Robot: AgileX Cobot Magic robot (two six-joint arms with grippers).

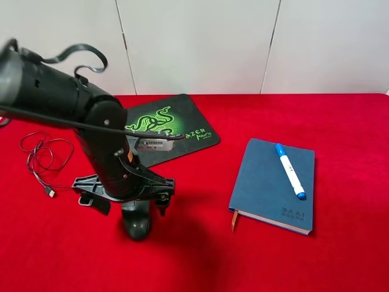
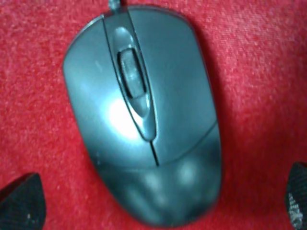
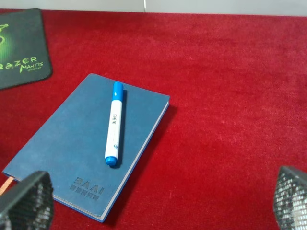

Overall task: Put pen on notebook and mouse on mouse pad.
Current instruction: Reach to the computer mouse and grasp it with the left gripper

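fingertips (image 2: 21, 203) on the left gripper (image 2: 158, 199) are spread wide w/ nothing between the pads yet. the mouse (image 2: 144, 110) sits right under them, its rounded back end between the two tips. i can't tell if either tip touches the shell; looks like a gap on both sides. it's on the red cloth (image 1: 304, 255), not on the mouse pad (image 1: 194, 115), which lies well apart from the fingers, beyond the arm. the cable (image 1: 42, 158) leaves the mouse at the end farthest from the tips and ends in loose loops off to the outer side of the arm.

right gripper (image 3: 159, 199) is also spread and empty, hanging clear above the cloth. the notebook (image 3: 72, 143) lies near one of its tips, and the pen (image 3: 114, 123) rests flat on the cover, so that half looks done.

risks imo: the shell is glossy and curved, so closing on the tapered back end could squirt it out fwd. the loops could drag or snag on the arm during the carry and tug the mouse askew on the pad. any stray move by the right side could nudge the notebook and roll the pen off.
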